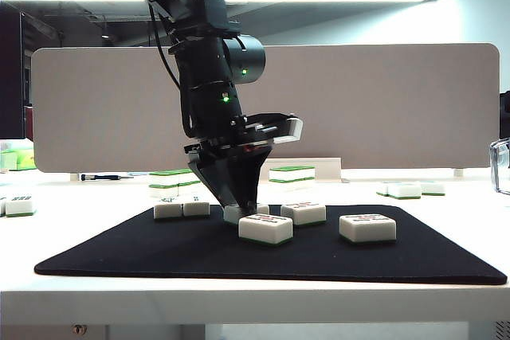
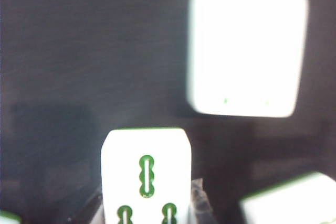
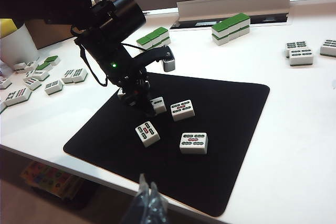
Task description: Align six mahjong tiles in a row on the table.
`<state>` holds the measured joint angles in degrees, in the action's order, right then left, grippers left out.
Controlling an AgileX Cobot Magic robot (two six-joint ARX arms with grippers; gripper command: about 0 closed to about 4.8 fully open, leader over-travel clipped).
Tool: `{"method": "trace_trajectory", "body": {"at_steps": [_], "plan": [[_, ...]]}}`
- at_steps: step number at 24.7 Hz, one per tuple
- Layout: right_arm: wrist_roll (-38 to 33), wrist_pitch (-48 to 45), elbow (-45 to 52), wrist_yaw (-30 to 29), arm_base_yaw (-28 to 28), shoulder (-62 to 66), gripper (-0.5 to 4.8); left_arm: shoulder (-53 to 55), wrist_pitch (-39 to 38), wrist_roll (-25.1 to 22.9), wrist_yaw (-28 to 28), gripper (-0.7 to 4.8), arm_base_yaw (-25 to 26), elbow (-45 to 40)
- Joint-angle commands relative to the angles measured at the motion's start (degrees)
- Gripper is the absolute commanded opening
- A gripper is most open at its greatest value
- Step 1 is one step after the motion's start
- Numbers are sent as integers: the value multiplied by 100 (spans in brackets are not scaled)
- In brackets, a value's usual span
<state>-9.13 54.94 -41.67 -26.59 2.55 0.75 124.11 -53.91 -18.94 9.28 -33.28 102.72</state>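
On mat (image 1: 143, 256), left end effector (image 1: 239, 206), tile (image 3: 158, 104)

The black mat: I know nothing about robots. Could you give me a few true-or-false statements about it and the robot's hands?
1. The left hand is down at a tile on the black mat. True.
2. The mat's tiles form one straight row. False: they lie scattered.
3. The right hand holds a tile. False: it is empty, held up away from the mat.
4. Green-topped stacked tiles stand on the white table beyond the mat. True.
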Motion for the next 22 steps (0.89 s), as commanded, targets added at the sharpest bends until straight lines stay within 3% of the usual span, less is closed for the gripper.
{"method": "trace_trajectory", "body": {"at_steps": [1,3,9,13,17,20,22], "plan": [[17,-72,-13,13,4,-76,-1,-17,236,1121,-61,119,-7,11],[17,-72,-13,11,4,-76,-1,-17,520,1989,-173,119,-7,11],[17,-72,-13,11,4,-76,-1,-15,973,3622,-789,119,-2,11],[17,-72,-13,11,4,-76,-1,-15,1047,3941,-863,132,4,11],[17,-72,-13,11,4,-76,-1,-17,1145,3950,-863,252,4,11],[17,-72,-13,11,4,-76,-1,-22,1231,3880,-861,252,4,20],[17,-72,-13,11,4,-76,-1,-70,1255,3528,-868,252,4,24]]}}
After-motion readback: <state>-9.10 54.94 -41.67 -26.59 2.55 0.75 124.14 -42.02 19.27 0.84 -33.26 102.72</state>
